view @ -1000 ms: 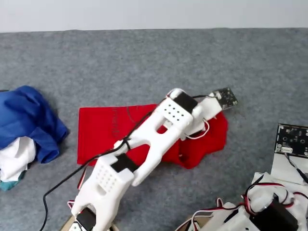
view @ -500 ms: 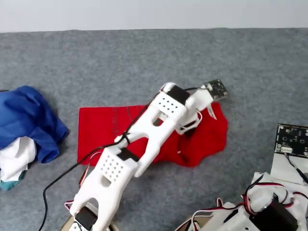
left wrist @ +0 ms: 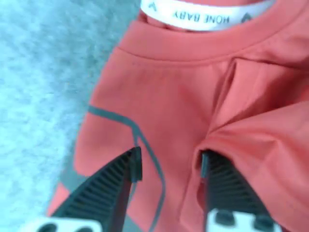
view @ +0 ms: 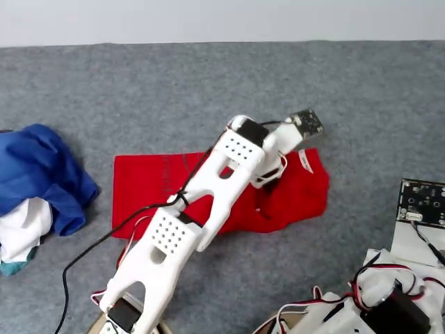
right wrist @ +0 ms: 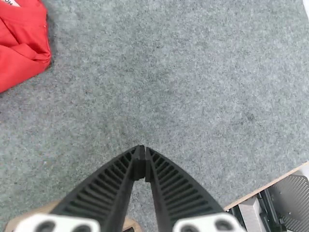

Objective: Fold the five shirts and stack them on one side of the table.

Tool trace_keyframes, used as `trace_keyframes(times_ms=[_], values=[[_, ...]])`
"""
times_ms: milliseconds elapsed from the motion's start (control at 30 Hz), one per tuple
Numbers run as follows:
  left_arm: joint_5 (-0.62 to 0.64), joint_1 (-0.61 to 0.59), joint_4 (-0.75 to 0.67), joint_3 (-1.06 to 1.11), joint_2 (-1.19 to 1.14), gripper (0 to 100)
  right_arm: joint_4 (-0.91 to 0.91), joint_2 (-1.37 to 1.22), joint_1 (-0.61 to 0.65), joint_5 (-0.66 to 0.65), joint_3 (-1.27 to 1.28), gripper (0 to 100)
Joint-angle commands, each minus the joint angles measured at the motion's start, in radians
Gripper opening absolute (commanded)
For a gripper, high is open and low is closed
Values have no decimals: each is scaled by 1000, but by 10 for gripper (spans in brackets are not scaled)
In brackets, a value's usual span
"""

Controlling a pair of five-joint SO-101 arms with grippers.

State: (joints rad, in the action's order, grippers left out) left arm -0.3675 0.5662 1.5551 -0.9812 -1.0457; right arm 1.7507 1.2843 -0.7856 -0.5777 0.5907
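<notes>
Left gripper [left wrist: 169, 162] above the red shirt [view: 146, 188] near its collar [left wrist: 193, 41], fingers [left wrist: 113, 186] spread apart, right gripper [right wrist: 141, 157] over grey mat [right wrist: 193, 72], fingers [right wrist: 116, 186] pressed together, heap of shirts [view: 35, 174] aside

Red shirt [view: 147, 189]: lay spread mid-table, flat toward one end, rumpled at the collar end, neck label up.
Blue shirt [view: 38, 167]: lay crumpled at the high view's left edge.
White shirt [view: 24, 224]: lay bunched, touching the blue one.

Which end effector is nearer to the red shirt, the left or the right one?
Left. The left end effector is directly over the red shirt, open, near its collar. The right end effector is shut over the grey table, apart from the shirt.
</notes>
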Motion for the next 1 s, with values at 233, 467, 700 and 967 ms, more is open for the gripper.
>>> trace_keyframes(times_ms=[233,467,700,967], values=[[-3,-20,71,-90,-15,207,39,-110,337,12,38,10],[-2,-20,71,-90,-15,207,-90,-398,648,124,41,10],[-2,-46,84,-97,-15,207,-266,-550,799,120,57,10],[0,-63,84,-97,-15,207,-467,-685,800,124,146,10]])
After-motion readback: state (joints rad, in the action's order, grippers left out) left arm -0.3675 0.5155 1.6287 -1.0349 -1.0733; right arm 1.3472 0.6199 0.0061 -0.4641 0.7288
